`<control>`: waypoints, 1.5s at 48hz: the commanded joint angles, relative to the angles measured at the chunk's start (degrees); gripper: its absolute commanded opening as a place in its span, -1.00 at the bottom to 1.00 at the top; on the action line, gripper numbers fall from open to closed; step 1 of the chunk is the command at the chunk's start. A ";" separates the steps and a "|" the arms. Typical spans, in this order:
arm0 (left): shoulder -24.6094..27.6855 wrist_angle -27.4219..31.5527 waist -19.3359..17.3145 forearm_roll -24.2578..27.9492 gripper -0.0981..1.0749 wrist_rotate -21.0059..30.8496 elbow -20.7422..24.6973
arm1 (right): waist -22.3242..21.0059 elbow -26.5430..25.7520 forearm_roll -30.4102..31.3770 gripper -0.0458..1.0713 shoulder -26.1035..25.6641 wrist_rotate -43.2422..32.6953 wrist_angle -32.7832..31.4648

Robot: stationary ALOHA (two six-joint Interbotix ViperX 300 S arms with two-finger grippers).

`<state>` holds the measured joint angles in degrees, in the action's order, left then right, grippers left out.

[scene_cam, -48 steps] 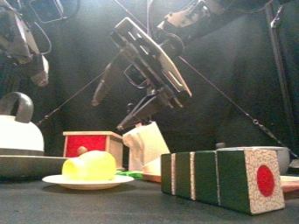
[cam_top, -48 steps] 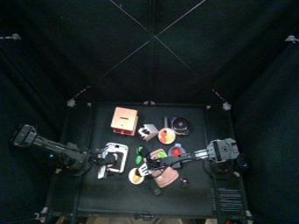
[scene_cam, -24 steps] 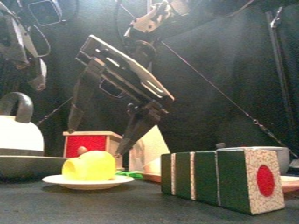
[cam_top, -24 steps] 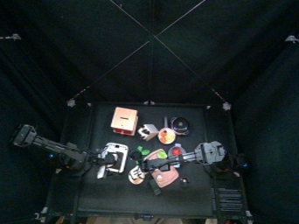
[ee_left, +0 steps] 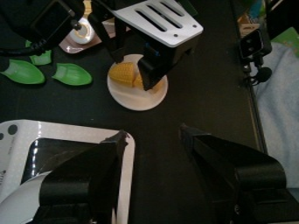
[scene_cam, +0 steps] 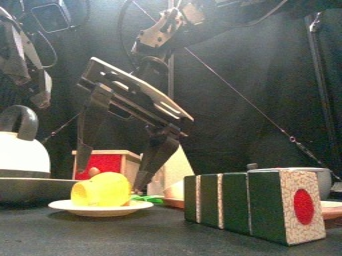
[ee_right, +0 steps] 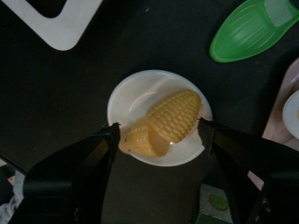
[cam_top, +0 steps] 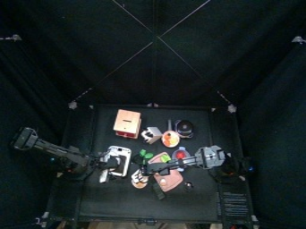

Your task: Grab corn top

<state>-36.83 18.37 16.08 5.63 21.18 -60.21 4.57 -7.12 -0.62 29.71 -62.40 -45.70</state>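
The corn (ee_right: 166, 121) is two stubby yellow pieces lying on a small white plate (ee_right: 131, 90). It also shows in the front view (scene_cam: 104, 188) and the left wrist view (ee_left: 125, 75). My right gripper (ee_right: 160, 133) is open and hangs right over the corn, one jaw on each side, not closed on it. In the front view the right gripper (scene_cam: 120, 168) straddles the corn from above. My left gripper (ee_left: 152, 144) is open and empty, hanging a little short of the plate (ee_left: 149, 94).
Green pieces (ee_left: 47, 72) lie beside the plate. A white kettle (scene_cam: 19, 150) stands at the left, an orange box (cam_top: 127, 119) at the back, and a striped block with a red dot (scene_cam: 261, 205) at the front right. A white slab (ee_right: 56, 22) lies near the plate.
My right arm has swung in from the right and come down, so its open jaws now stand around the corn. The left arm has not moved.
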 commanded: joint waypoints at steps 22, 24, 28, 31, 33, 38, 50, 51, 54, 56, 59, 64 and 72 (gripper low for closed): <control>-0.09 -0.62 -0.53 0.18 0.67 -0.09 0.35 | -0.97 -2.99 1.93 0.87 0.18 0.09 -2.29; -0.09 -0.53 -0.53 0.18 0.67 -0.09 0.26 | -0.97 -3.16 1.93 0.87 0.26 0.18 -2.55; -0.09 -0.53 -0.62 0.18 0.67 -0.09 0.18 | -0.88 -3.43 1.93 0.85 0.44 0.18 -3.34; -0.09 -0.53 -0.62 0.18 0.67 -0.09 0.26 | -0.70 -3.52 1.93 0.84 0.44 0.18 -3.78; -0.09 -0.53 -0.70 0.18 0.67 -0.09 0.26 | -0.70 -3.43 1.93 0.83 0.53 0.18 -4.04; -0.09 -0.53 -0.70 0.18 0.67 -0.09 0.26 | -0.70 -3.52 1.93 0.77 0.44 0.09 -4.13; -0.09 -0.53 -0.70 0.18 0.67 -0.09 0.09 | -0.70 -3.69 1.93 0.59 0.53 0.26 -4.22; -0.09 -0.53 -0.70 0.18 0.67 -0.09 0.09 | -0.70 -3.60 1.93 0.58 0.53 0.26 -4.13; -0.09 -0.53 -0.79 0.09 0.67 -0.09 0.00 | -0.70 -3.60 1.93 0.58 0.53 0.26 -4.22; -0.09 -0.53 -0.79 0.18 0.67 -0.09 0.09 | -0.62 -3.69 1.93 0.58 0.53 0.26 -4.22; -0.09 -0.53 -0.79 0.09 0.67 -0.09 0.09 | -0.62 -3.69 2.02 0.58 0.44 0.44 -4.22; -0.09 -0.53 -0.79 0.09 0.67 -0.09 0.09 | -0.53 -3.87 2.29 0.56 0.44 0.53 -4.22; -0.09 -0.53 -0.79 0.09 0.67 -0.09 -0.09 | -0.44 -4.22 3.25 0.50 0.26 0.35 -4.57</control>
<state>-36.83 18.28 15.38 5.63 21.18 -60.91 4.13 -9.67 2.37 31.64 -61.96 -50.19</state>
